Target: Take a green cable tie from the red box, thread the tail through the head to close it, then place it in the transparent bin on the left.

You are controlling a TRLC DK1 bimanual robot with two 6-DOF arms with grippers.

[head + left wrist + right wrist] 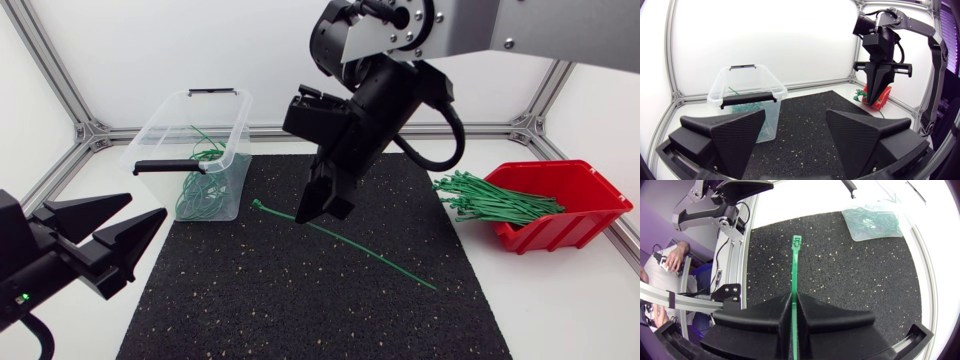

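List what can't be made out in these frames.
1. Head view: where the jaws of the right gripper meet the cable tie is hidden by the gripper's own body.
2. Right wrist view: the cable tie's tail is hidden behind the jaws.
3. Left wrist view: the red box is mostly behind the right gripper.
4. Transparent bin, all views: the ties inside are tangled and can't be counted.
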